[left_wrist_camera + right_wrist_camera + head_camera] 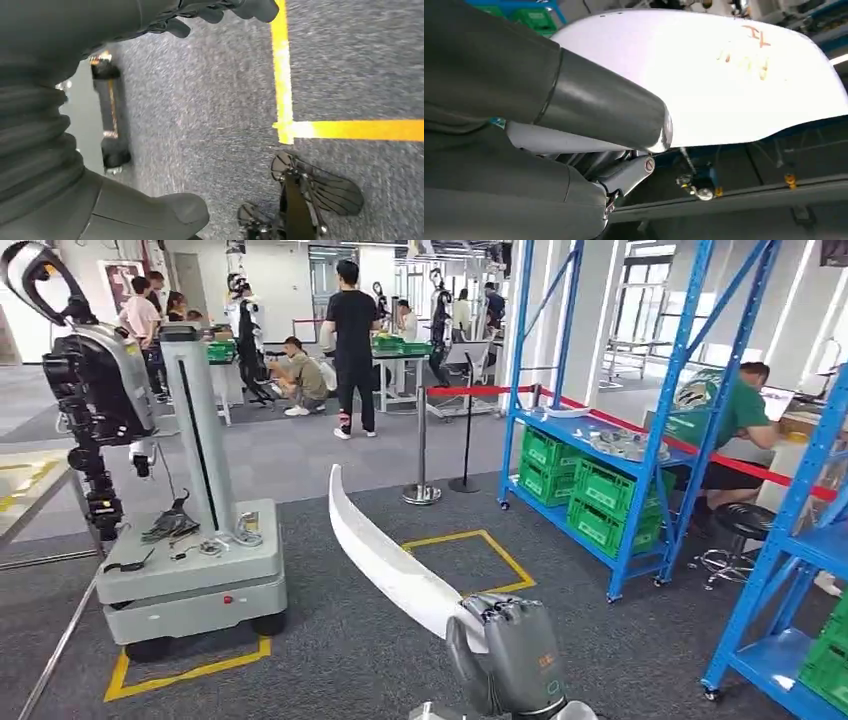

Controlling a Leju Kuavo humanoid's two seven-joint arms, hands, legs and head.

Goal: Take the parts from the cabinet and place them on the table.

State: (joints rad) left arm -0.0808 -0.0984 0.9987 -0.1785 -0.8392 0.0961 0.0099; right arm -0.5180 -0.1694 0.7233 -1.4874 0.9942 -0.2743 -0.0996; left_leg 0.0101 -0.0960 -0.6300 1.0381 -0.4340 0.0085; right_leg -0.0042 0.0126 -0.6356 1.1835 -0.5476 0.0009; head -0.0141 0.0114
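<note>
Grey and closed, the right robot hand (508, 655) grips one end of the long white panel (385, 555), which juts out over the carpet (330, 640); the left robot hand (220, 11) hangs low, fingers apart, holding nothing; risk (my judgement): the panel's free end could clip the grey cart (190, 570) or blue shelves (610, 440) on a turn.
</note>
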